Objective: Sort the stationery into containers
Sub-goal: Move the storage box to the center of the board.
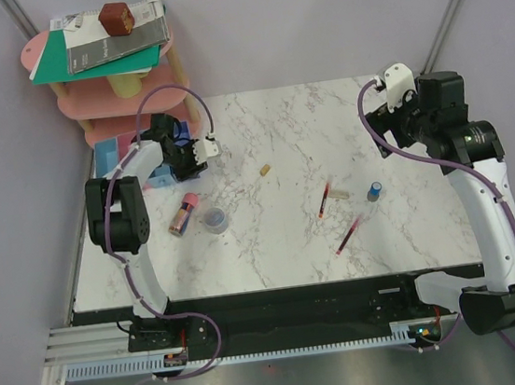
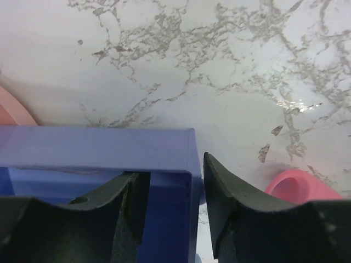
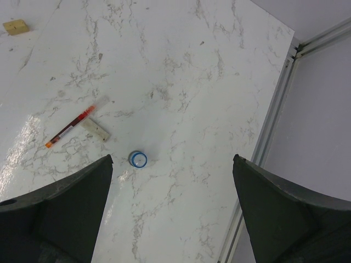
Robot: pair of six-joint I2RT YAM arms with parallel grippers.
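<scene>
so the left gripper (image 2: 173,167) has its jaws roughly halfway in, straddling the end wall of the purple-blue bin (image 2: 98,145), with one finger inside and one outside. There's a sliver of gap at the outer finger, so I wouldn't call it a grip yet. My guess is it wants the containers (image 1: 107,156) by that wall, to drag the row closer to the mess.

The right gripper (image 3: 171,161) hangs high, jaws wide with nothing in them, looking down on the small blue cylinder (image 3: 137,159), a red pen (image 3: 70,127) and a tan eraser (image 3: 96,130).

Far as I can see the stationery is all loose on the table (image 1: 274,247). The pink-yellow tube (image 1: 183,214) and round clear piece (image 1: 214,219) lie nearest the bins.
</scene>
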